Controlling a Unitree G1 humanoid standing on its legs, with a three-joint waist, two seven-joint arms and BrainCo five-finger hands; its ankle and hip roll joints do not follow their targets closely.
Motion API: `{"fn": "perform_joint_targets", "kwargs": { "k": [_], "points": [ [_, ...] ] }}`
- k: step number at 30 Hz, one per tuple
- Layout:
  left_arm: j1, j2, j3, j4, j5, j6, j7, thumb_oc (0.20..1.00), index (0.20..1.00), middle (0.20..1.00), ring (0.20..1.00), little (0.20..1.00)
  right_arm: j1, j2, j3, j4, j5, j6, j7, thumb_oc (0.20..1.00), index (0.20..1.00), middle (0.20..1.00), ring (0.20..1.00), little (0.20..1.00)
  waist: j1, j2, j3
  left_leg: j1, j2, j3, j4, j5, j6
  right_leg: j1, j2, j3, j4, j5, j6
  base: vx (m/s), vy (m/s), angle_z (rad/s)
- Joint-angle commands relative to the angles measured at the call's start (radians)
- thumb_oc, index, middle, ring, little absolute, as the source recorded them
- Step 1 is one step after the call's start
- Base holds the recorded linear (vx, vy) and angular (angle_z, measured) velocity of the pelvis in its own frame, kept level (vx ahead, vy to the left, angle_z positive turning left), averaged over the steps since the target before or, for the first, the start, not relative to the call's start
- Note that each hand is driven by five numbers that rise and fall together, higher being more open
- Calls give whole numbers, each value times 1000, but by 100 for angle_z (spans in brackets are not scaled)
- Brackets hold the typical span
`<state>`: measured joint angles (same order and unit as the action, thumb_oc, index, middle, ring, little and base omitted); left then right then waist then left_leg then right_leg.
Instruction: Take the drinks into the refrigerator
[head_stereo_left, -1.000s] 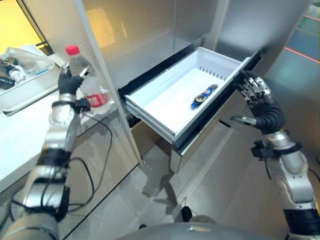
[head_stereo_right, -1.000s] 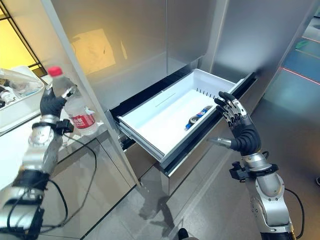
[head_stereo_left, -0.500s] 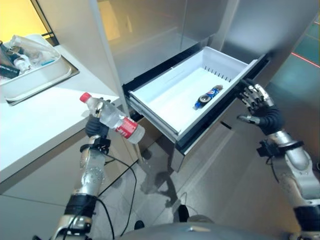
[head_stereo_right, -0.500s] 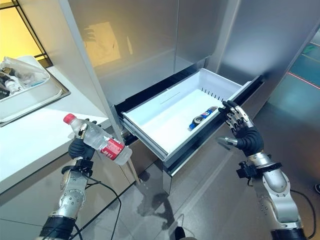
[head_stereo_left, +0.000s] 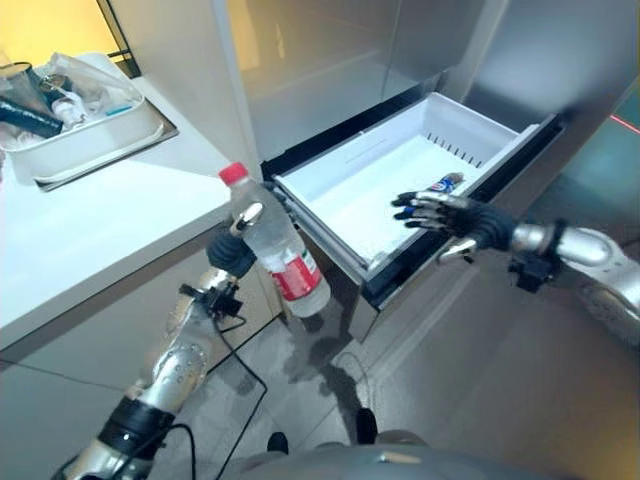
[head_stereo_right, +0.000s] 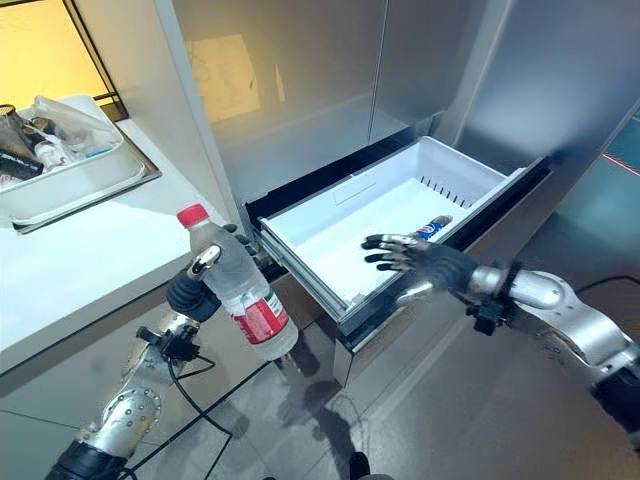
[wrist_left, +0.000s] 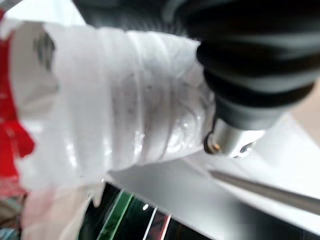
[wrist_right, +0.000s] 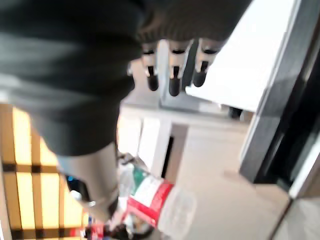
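Landmark: white pull-out refrigerator drawer (head_stereo_right: 330, 225), standing open.

Nearest, just off its front corner: my left hand (head_stereo_left: 232, 252), fingers curled round a clear plastic water bottle with red cap and red label (head_stereo_left: 276, 243). Bottle tilted, cap up, held in the air, outside the drawer.

Over the drawer's front rim: my right hand (head_stereo_right: 420, 262), palm down, fingers spread, holding nothing.

Inside the drawer, toward its front: small dark-blue drink bottle (head_stereo_right: 430, 227), lying flat.

Beyond, beside the drawer: white desk (head_stereo_left: 90, 225) carrying a white tray of clutter (head_stereo_left: 95, 150).

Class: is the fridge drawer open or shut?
Open: the drawer is pulled out, its white inside exposed, with a small bottle lying in it.
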<state>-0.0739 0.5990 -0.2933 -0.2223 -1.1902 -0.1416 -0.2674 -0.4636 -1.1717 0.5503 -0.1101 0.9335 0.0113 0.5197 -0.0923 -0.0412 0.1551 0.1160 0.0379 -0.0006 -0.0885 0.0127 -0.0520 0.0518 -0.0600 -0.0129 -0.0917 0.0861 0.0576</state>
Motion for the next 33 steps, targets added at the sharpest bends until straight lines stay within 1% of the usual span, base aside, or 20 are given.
{"fn": "perform_joint_targets", "kwargs": {
  "k": [1, 2, 4, 6, 7, 8, 10, 11, 12, 15, 16, 17, 18, 19, 20, 24, 26, 31, 33],
  "points": [
    [-165, 67, -44, -111, 23, -54, -59, 200, 200, 200, 200, 200, -173, 2, 121, -4, 87, 12, 9, 1000, 1000, 1000, 1000, 1000, 20, -29, -32, 20, -58, -35, 76, -125, 51, 42, -21, -54, 84, -126, 24, 0, 0, 0],
    [-188, 82, -67, -112, 34, -61, -58, 200, 200, 200, 200, 200, -199, 15, 156, -14, 125, 16, 1, 1000, 1000, 1000, 1000, 1000, 20, -27, -34, 22, -58, -35, 76, -123, 51, 44, -20, -54, 84, -125, 23, 0, 0, 0],
    [-202, 91, -81, -115, 38, -61, -58, 200, 200, 200, 200, 200, -220, 23, 180, -17, 140, 20, 0, 1000, 1000, 1000, 1000, 1000, 20, -28, -35, 22, -58, -35, 76, -123, 50, 45, -20, -54, 84, -125, 23, 0, 0, 0],
    [-236, 102, -112, -117, 54, -63, -53, 200, 200, 200, 200, 200, -259, 52, 226, -18, 170, 37, 2, 1000, 1000, 1000, 1000, 1000, 20, -28, -36, 22, -57, -34, 76, -121, 48, 47, -19, -56, 82, -124, 23, -17, 3, -1],
    [-280, 120, -145, -117, 72, -67, -54, 200, 200, 200, 200, 200, -291, 86, 266, -7, 196, 48, -1, 1000, 1000, 1000, 1000, 1000, 22, -28, -36, 21, -56, -34, 76, -120, 48, 47, -19, -57, 83, -124, 23, 0, 0, 0],
    [-280, 120, -145, -117, 72, -67, -54, 200, 200, 200, 200, 200, -291, 86, 266, -7, 196, 48, -1, 1000, 1000, 1000, 1000, 1000, 22, -28, -36, 21, -56, -34, 76, -120, 48, 47, -19, -57, 83, -124, 23, 0, 0, 0],
    [-315, 117, -178, -107, 70, -71, -52, 200, 200, 200, 200, 200, -291, 124, 285, 0, 238, 59, 0, 1000, 1000, 1000, 1000, 1000, 23, -29, -35, 21, -56, -35, 76, -118, 48, 47, -19, -59, 84, -124, 22, 0, 0, 0],
    [-315, 117, -179, -106, 70, -71, -52, 200, 200, 200, 200, 200, -290, 124, 284, 1, 238, 59, 0, 1000, 1000, 1000, 1000, 1000, 23, -29, -35, 21, -56, -35, 76, -118, 48, 47, -19, -59, 84, -124, 22, -32, 12, -1],
    [-365, 124, -216, -101, 92, -75, -53, 200, 200, 200, 200, 200, -290, 158, 298, 15, 270, 71, 6, 1000, 1000, 1000, 1000, 1000, 25, -31, -33, 18, -56, -38, 78, -117, 48, 46, -19, -64, 88, -125, 22, -35, 15, 0],
    [-432, 125, -258, -83, 120, -84, -62, 200, 200, 200, 200, 200, -239, 200, 293, -9, 335, 100, 32, 1000, 1000, 1000, 1000, 1000, 26, -32, -28, 12, -58, -42, 82, -116, 49, 43, -21, -68, 94, -126, 23, -27, 12, 2],
    [-463, 118, -271, -67, 132, -89, -70, 200, 200, 200, 200, 200, -202, 240, 288, -28, 362, 121, 53, 1000, 1000, 1000, 1000, 1000, 27, -32, -25, 9, -58, -45, 84, -116, 50, 40, -22, -69, 97, -127, 24, -29, 13, 3],
    [-464, 118, -272, -67, 132, -90, -70, 200, 200, 200, 200, 200, -202, 241, 287, -28, 362, 121, 53, 1000, 1000, 1000, 1000, 1000, 27, -32, -25, 9, -58, -45, 84, -116, 50, 40, -22, -69, 97, -127, 24, -39, 14, 3],
    [-479, 104, -281, -53, 137, -90, -69, 200, 200, 200, 200, 200, -138, 296, 255, -28, 398, 131, 55, 1000, 1000, 1000, 1000, 1000, 28, -31, -22, 6, -59, -46, 85, -115, 51, 38, -23, -70, 97, -126, 24, -43, 12, 0],
    [-493, 106, -282, -48, 139, -87, -73, 200, 200, 200, 200, 200, -101, 338, 255, -31, 393, 150, 61, 1000, 1000, 1000, 1000, 1000, 31, -32, -16, 2, -60, -47, 88, -115, 52, 34, -24, -71, 100, -126, 24, -43, 12, 2],
    [-493, 107, -283, -48, 139, -87, -73, 200, 200, 200, 200, 200, -101, 338, 254, -31, 393, 150, 61, 1000, 1000, 1000, 1000, 1000, 32, -32, -16, 2, -60, -47, 88, -115, 52, 34, -24, -71, 100, -126, 25, -36, 8, 1],
    [-533, 98, -317, -37, 140, -68, -102, 200, 200, 200, 200, 200, -33, 422, 264, -13, 400, 185, 83, 1000, 1000, 1000, 1000, 1000, 36, -33, -4, -8, -61, -52, 92, -110, 53, 31, -24, -72, 101, -127, 24, -24, 5, 2],
    [-545, 95, -329, -31, 145, -69, -107, 200, 200, 200, 200, 200, -16, 445, 282, -6, 406, 192, 93, 1000, 1000, 1000, 1000, 1000, 37, -34, -1, -8, -60, -53, 91, -110, 53, 30, -25, -71, 100, -126, 23, 0, 0, 0],
    [-564, 105, -352, -28, 156, -72, -119, 200, 200, 200, 200, 200, -10, 438, 312, -21, 423, 198, 96, 1000, 1000, 1000, 1000, 1000, 37, -35, 1, -8, -60, -58, 92, -108, 52, 35, -23, -71, 98, -127, 22, 0, 0, 0],
    [-566, 97, -349, -16, 170, -80, -116, 200, 200, 200, 200, 200, -12, 460, 325, -20, 426, 196, 96, 1000, 1000, 1000, 1000, 1000, 38, -35, -1, -8, -59, -60, 91, -108, 52, 36, -22, -71, 97, -128, 22, 0, 0, 0]
  ]
}}
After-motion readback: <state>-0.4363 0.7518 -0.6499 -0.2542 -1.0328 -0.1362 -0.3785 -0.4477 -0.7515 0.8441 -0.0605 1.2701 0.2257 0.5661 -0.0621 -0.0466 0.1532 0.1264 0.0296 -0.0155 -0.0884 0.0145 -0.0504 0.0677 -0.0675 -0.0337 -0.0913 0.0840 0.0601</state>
